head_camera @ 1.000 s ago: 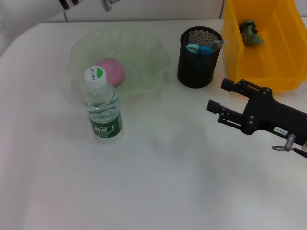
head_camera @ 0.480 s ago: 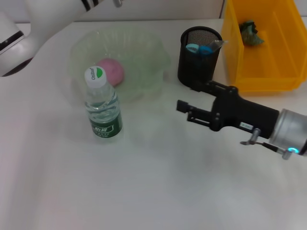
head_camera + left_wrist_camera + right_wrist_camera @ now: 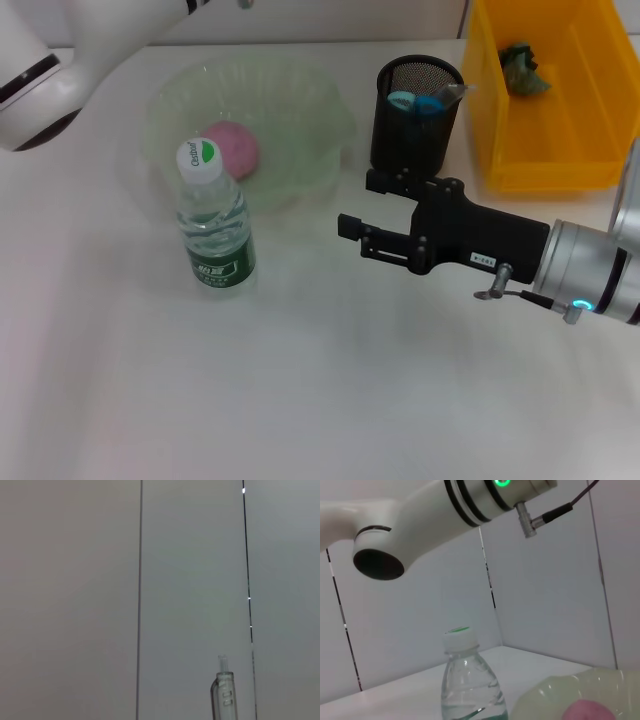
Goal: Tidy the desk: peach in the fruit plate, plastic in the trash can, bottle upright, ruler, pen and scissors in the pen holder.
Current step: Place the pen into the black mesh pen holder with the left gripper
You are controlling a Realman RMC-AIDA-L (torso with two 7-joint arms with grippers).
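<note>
The bottle stands upright on the desk. Behind it the pink peach lies in the fruit plate. Blue-handled scissors and a clear strip, probably the ruler, stick out of the pen holder. The plastic lies in the trash can. My right gripper hovers open and empty in front of the pen holder, right of the bottle. My left arm is raised at the back left; the pen juts up in its wrist view against the wall.
The wall with tile seams runs behind the desk. The trash can stands at the back right corner, close beside the pen holder. My left arm hangs over the area above the bottle.
My right gripper has swept left from beside the trash can to in front of the pen holder. My left arm has swung further in at the top left.
</note>
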